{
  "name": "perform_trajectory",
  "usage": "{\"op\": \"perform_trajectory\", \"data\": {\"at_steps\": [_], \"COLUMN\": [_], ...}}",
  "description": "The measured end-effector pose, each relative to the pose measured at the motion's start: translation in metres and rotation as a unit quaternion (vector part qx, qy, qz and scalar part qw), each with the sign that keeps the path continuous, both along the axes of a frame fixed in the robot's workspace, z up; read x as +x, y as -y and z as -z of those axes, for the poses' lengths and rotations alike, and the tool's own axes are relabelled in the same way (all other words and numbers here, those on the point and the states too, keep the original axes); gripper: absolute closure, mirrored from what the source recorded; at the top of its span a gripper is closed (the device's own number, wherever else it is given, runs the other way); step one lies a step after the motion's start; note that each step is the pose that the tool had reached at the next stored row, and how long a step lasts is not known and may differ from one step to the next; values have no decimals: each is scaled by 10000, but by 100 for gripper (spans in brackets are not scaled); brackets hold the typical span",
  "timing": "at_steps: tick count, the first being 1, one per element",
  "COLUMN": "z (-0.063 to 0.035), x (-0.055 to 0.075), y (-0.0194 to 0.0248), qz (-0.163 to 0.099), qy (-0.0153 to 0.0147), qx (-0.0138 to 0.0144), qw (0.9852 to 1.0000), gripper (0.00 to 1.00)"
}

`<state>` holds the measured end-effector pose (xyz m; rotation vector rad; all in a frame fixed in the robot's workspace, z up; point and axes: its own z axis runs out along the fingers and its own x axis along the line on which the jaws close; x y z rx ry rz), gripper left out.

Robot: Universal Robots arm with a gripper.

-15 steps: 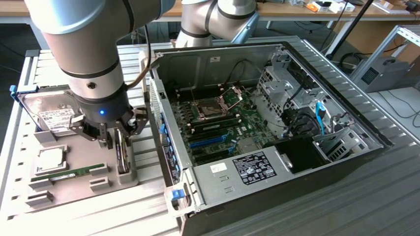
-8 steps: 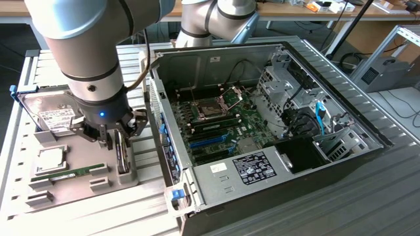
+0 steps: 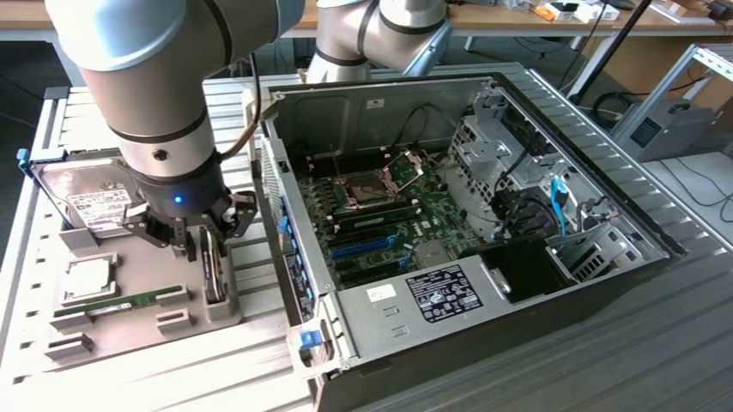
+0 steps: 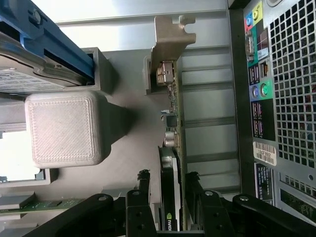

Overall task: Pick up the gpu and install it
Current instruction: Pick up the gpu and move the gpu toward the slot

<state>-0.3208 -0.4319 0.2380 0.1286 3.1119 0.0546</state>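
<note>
Gripper [image 4: 168, 177] astride thin flat gpu [image 4: 169, 155], metal bracket [image 4: 173, 32]

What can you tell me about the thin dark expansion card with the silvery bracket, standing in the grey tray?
The gpu is a thin dark board with small components and a black cooler on one face. It stands on its long edge in a slot of the grey plastic tray, close to the metal computer case. Its silvery metal bracket closes one end. The open gripper straddles it, with a gap showing beside one finger.

Thin gpu [image 4: 170, 173], upright on edge, apparently slotted
</note>
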Motion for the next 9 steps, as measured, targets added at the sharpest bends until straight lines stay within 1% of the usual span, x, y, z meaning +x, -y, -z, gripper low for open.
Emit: {"op": "perform_trajectory", "data": {"at_steps": [9], "z": [8], "x": [15], "y": [1], "qz": [-1], "qy": [-3], "qx": [-2], "qw": [10000], "gripper": [58]}}
